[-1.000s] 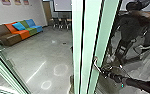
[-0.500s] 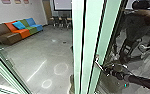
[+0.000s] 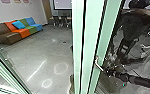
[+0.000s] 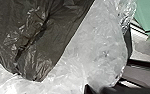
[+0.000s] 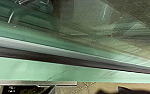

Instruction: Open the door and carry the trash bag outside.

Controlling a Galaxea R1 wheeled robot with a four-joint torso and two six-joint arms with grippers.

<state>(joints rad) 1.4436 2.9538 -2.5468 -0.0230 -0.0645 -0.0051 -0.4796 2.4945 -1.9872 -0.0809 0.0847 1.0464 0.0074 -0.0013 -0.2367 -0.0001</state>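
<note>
A: Trash bag?
B: Dark trash bag (image 4: 53, 42) up close at left wrist cam, against pale translucent plastic (image 4: 101, 45). Left hand: can't tell grip.
A: Right hand (image 3: 108, 72)?
B: At door handle (image 3: 99, 65), green frame (image 3: 89, 47). Grip state: can't tell.

Pale green door frame (image 5: 23, 67) beside reflective glass (image 5: 86, 20).

Sofa (image 3: 23, 32) in blocks of brown, orange, green, blue; door frame (image 3: 89, 37) pale green; plastic bag (image 4: 58, 32) grey-brown.
</note>
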